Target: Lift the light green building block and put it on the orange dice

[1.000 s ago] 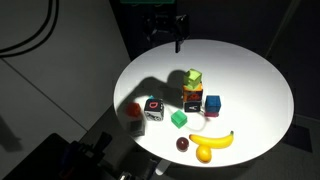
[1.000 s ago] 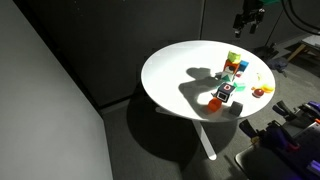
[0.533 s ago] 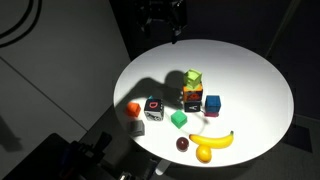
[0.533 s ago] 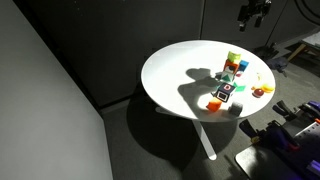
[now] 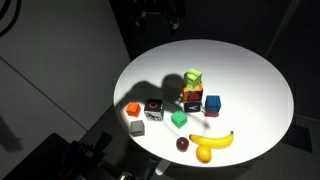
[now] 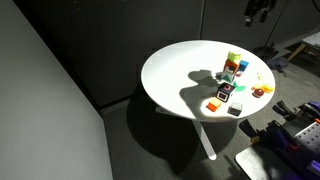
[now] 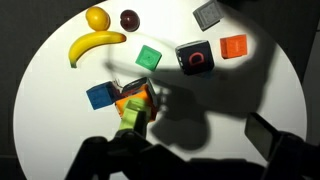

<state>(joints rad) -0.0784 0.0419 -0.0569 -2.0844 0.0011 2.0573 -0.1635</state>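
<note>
The light green building block point(image 5: 193, 76) rests on top of the orange dice point(image 5: 192, 95) near the middle of the round white table point(image 5: 250, 70). The stack also shows in the other exterior view, block point(image 6: 234, 58) on dice point(image 6: 233, 70). In the wrist view the block point(image 7: 132, 117) sits on the dice point(image 7: 133, 98), next to the blue cube point(image 7: 100, 95). My gripper point(image 5: 162, 14) hangs high above the table's far edge, well clear of the stack, open and empty; it also shows at the top of an exterior view point(image 6: 257, 10) and in the wrist view point(image 7: 185, 150).
Around the stack lie a blue cube point(image 5: 212, 103), a brighter green cube point(image 5: 179, 119), a black-and-white dice point(image 5: 153, 108), a small orange piece point(image 5: 133, 108), a grey piece point(image 5: 137, 127), a banana point(image 5: 212, 140), a lemon point(image 5: 204, 153) and a dark plum point(image 5: 183, 144).
The gripper has risen and drawn away from the table. The block stays on the dice; nothing on the table has moved.
</note>
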